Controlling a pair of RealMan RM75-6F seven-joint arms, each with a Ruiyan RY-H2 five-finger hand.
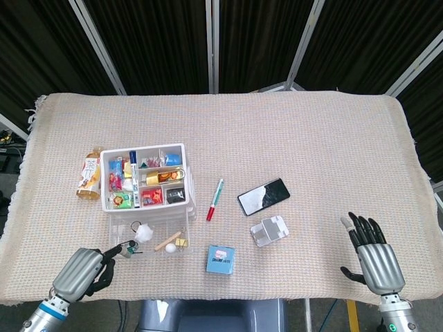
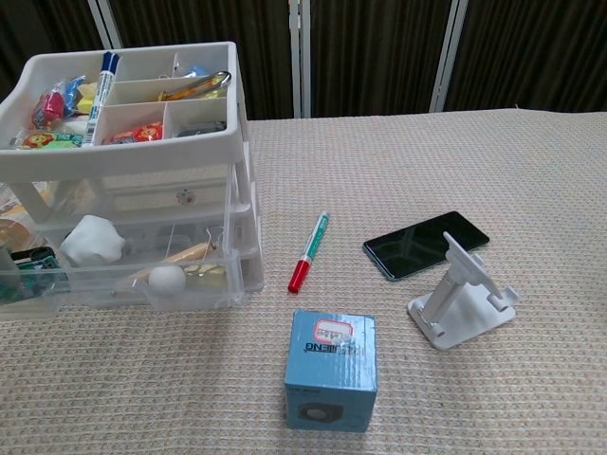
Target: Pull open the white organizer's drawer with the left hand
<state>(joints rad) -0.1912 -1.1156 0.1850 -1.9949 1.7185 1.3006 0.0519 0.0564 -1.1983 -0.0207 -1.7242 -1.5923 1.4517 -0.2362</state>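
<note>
No legible text; upside-down print on blue box (image 2: 330, 370) unreadable.

A beige woven cloth (image 1: 291, 138) covered the surface. On it lay a green marker with a red cap (image 1: 215, 198), and to its right a black phone (image 1: 263, 196), face up. Just below the phone stood a white phone stand (image 1: 270, 230). A small blue box (image 1: 221, 260) sat near the front edge. A bottled drink (image 1: 89, 176) lay at the far left.
</note>
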